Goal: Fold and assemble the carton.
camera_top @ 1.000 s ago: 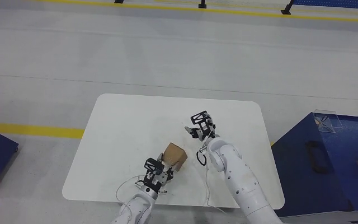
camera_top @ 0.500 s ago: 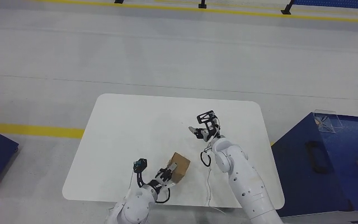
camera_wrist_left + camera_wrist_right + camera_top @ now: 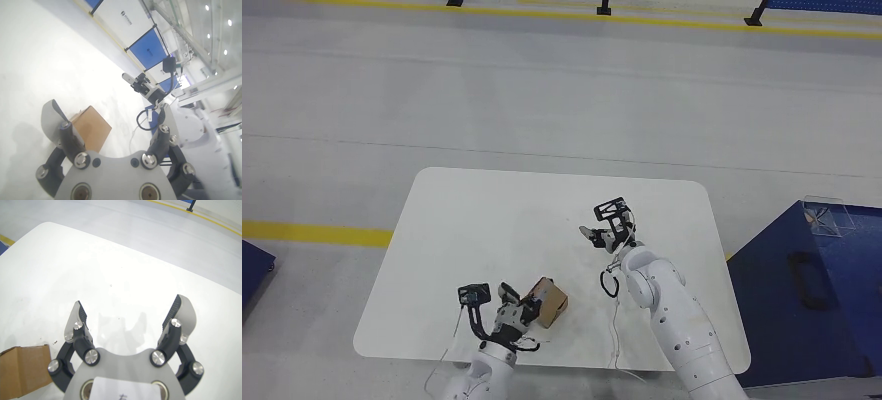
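Note:
A small brown carton (image 3: 548, 299) lies closed on the white table (image 3: 472, 220), near its front edge. My left gripper (image 3: 512, 301) is just left of the carton. In the left wrist view it (image 3: 107, 106) stands open, with the carton (image 3: 90, 125) against one finger (image 3: 53, 115) and the other finger well apart from it. My right gripper (image 3: 604, 231) hovers open over the table behind and to the right of the carton. In its own view it (image 3: 129, 300) holds nothing, and the carton (image 3: 24, 370) shows beside it.
A dark blue cabinet (image 3: 817, 290) stands off the table's right side. A black cable loop (image 3: 604, 285) hangs from the right arm near the carton. The far and left parts of the table are bare.
The carton has slid toward the table's front edge and turned. The left arm's wrist has swung to the left of it. The right gripper shifted slightly right, then kept still.

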Controlling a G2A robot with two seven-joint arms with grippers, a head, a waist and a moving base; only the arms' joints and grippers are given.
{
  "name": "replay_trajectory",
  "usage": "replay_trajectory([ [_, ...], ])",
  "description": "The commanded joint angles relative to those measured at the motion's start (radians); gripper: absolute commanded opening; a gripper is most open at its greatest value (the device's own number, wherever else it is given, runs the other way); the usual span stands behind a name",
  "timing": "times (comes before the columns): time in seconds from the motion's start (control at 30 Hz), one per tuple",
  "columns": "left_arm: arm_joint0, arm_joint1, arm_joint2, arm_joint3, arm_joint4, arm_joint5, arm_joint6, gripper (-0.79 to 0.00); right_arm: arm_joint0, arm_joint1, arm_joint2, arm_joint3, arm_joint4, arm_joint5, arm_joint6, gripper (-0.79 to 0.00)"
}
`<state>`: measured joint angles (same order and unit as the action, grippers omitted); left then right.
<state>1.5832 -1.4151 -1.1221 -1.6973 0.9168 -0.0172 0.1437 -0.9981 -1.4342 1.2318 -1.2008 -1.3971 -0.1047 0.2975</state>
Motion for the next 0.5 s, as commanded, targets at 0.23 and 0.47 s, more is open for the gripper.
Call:
replay_trajectory([
  [0.23, -0.042, -0.004, 0.06, 0.097, 0.2, 0.029, -0.009, -0.785, 0.0, 0.0, 0.0, 0.0, 0.0, 0.0, 0.0, 0.0],
  [0.47, -0.05, -0.007, 0.062, 0.132, 0.174, 0.041, -0.023, -0.785, 0.0, 0.0, 0.0, 0.0, 0.0, 0.0, 0.0, 0.0],
])
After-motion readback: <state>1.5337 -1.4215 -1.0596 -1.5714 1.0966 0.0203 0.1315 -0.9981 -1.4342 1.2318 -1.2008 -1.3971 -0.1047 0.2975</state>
